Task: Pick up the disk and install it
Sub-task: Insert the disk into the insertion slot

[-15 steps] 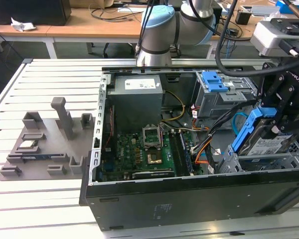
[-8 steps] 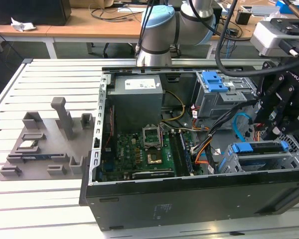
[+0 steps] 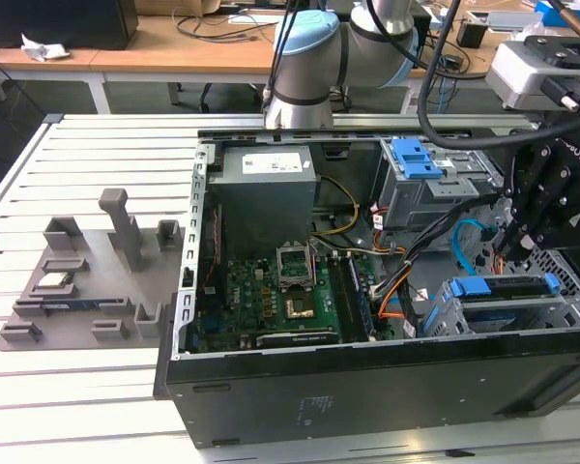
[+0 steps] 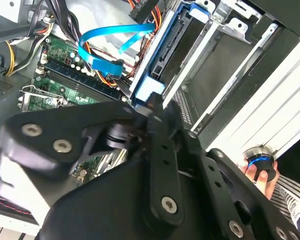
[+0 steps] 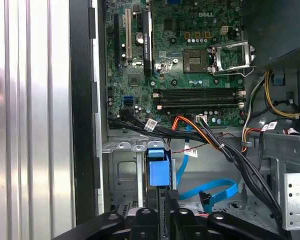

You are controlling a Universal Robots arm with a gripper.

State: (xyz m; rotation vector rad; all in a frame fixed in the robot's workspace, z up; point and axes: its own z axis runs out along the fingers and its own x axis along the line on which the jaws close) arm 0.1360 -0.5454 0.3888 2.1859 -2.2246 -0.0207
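Well off to one side of the end effector (image 3: pixel 517 253), a grey parts fixture (image 3: pixel 87 280) sits on the slatted tabletop (image 3: pixel 39 387). Nearer to it lies the open computer case (image 3: pixel 367 387), with the green motherboard (image 3: pixel 271 300) exposed and the grey power supply box (image 3: pixel 266 193) beyond it. Nearer still is the blue-handled drive bay (image 3: pixel 435 179).

Directly below the end effector we see the disk (image 3: pixel 498 288), standing on edge in its bright blue frame inside a metal cage at the corner of the case. Its long axis runs along the case's near wall, across the exterior view from left to right.

In the first wrist view the end effector (image 5: pixel 165 205) is lined up with the disk's (image 5: pixel 157 170) blue end tab and sits just beside it. In the second wrist view the end effector (image 4: pixel 155 107) reaches the same end of the disk (image 4: pixel 166 45), though whether it is touching it we cannot tell. Nor can we tell whether the end effector is clenched on the frame or released. We judge the disk to be at least partly seated in the cage.
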